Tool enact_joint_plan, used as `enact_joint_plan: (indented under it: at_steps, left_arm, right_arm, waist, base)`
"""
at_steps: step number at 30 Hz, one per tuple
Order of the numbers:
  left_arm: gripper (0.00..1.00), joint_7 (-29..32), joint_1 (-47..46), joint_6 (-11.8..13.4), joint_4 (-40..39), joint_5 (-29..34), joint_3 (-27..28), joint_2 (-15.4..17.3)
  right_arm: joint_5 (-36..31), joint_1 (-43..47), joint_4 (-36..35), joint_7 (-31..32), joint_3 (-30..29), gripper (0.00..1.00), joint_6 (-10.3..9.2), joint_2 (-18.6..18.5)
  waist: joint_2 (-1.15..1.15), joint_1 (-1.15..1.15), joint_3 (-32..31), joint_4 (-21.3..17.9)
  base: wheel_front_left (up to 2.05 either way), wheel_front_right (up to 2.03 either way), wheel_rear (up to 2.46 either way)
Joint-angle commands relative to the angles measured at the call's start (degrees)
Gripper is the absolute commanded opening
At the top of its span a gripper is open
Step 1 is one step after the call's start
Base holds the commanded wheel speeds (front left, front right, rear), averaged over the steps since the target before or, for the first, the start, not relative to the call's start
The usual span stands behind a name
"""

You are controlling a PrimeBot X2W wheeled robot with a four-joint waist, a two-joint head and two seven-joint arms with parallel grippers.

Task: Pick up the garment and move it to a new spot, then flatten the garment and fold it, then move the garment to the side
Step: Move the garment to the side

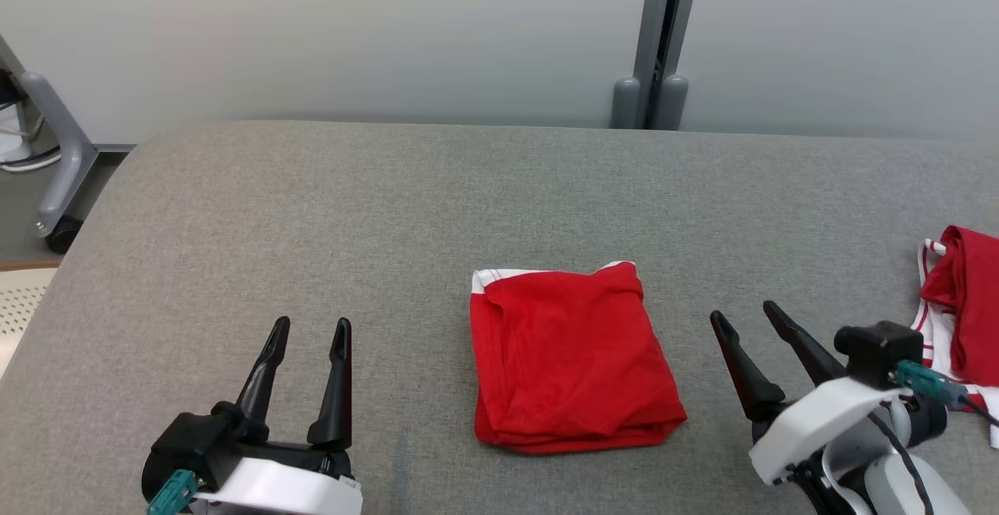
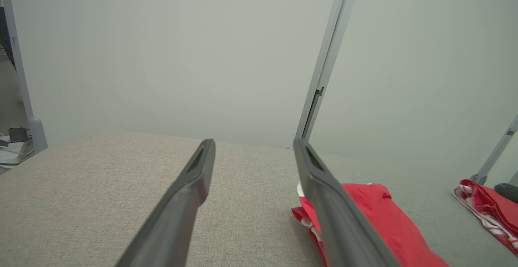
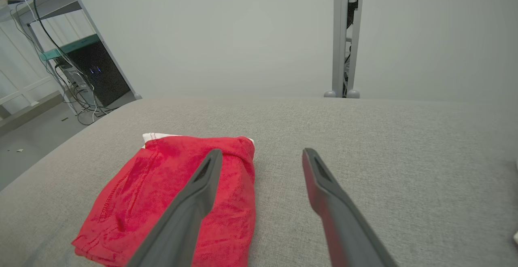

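A red garment (image 1: 568, 355) with white trim lies folded into a rough square on the grey table (image 1: 312, 226), near the front middle. The left wrist view has the garment (image 2: 372, 214) to the right of my fingers; the right wrist view has the same garment (image 3: 170, 190) at the lower left. My left gripper (image 1: 310, 328) stands open at the lower left, well apart from the cloth, with nothing between its fingers. Just right of the cloth, my right gripper (image 1: 741, 314) is open and empty too.
A second red and white garment (image 1: 961, 320) lies bunched at the table's right edge, close behind my right wrist. A grey post (image 1: 659, 39) stands behind the table against the pale wall. A wheeled stand (image 1: 55, 156) sits off the left corner.
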Motion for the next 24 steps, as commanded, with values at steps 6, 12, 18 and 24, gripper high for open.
enact_joint_plan:
  at_steps: [6, 12, 18, 24]
  left_arm:
    - [1.00, 0.03, -2.55, -0.95, 0.86, -0.24, -0.69, -0.12]
    - [1.00, 0.02, -3.40, -1.33, 1.43, -0.42, -1.17, -0.39]
    - [1.00, 0.03, -3.54, -1.46, 1.66, -0.14, -1.33, -0.52]
    - [1.00, 0.03, -3.42, -1.47, 1.67, 0.00, -1.16, -0.62]
  right_arm:
    - [5.81, -9.63, 11.66, -0.12, 4.43, 1.00, 0.01, -0.81]
    - [9.80, -15.44, 25.16, 2.72, 8.08, 1.00, 0.01, -0.86]
    - [14.05, -18.28, 34.49, 9.34, 10.55, 1.00, 0.00, -0.17]
    - [18.18, -19.40, 41.40, 18.03, 10.55, 1.00, -0.02, 1.80]
  waist:
    - [0.00, 0.00, 2.21, 3.74]
    - [0.00, 0.00, 3.01, 6.84]
    - [0.00, 0.00, 3.23, 8.33]
    - [0.00, 0.00, 3.29, 8.74]
  base:
    - [0.00, 0.00, 0.00]
    - [0.00, 0.00, 0.00]
    - [0.00, 0.00, 0.00]
    - [0.00, 0.00, 0.00]
